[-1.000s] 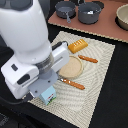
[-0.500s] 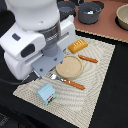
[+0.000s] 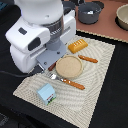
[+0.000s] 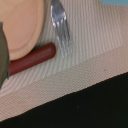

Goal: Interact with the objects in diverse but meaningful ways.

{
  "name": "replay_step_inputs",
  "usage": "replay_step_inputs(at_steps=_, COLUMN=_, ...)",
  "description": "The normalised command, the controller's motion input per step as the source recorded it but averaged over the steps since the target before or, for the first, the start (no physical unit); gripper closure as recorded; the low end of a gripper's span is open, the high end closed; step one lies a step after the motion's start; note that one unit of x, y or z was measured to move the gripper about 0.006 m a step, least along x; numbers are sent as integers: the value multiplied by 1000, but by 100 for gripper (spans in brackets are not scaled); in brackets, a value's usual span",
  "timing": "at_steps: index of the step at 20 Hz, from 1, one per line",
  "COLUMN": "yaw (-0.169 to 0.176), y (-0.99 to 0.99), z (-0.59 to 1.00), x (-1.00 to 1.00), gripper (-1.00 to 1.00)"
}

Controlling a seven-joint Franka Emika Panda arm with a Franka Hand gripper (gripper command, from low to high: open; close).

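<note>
A: Arm (image 3: 42,37) moved up-right since earlier, now over the mat's (image 3: 100,75) left edge.
B: Pincer?
A: Hidden, can't tell. Sausage (image 4: 30,58) beside plate (image 3: 68,67) (fork (image 4: 61,22) close); carton (image 3: 47,93) apart.

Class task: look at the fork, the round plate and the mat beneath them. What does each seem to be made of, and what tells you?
Fork: silvery with a sheen, so metal or metallic-coated plastic.
Round plate: matte tan, uniform and smooth, probably plastic, possibly wood.
Mat: pale beige with fine ribbing and a woven border, apparently fabric.
</note>
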Motion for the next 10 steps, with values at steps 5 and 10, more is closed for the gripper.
replay_step_inputs(at_steps=5, yaw=-39, y=267, z=-525, x=-883, gripper=-100)
replay_step_inputs(at_steps=10, yaw=-56, y=290, z=-483, x=-714, gripper=-100)
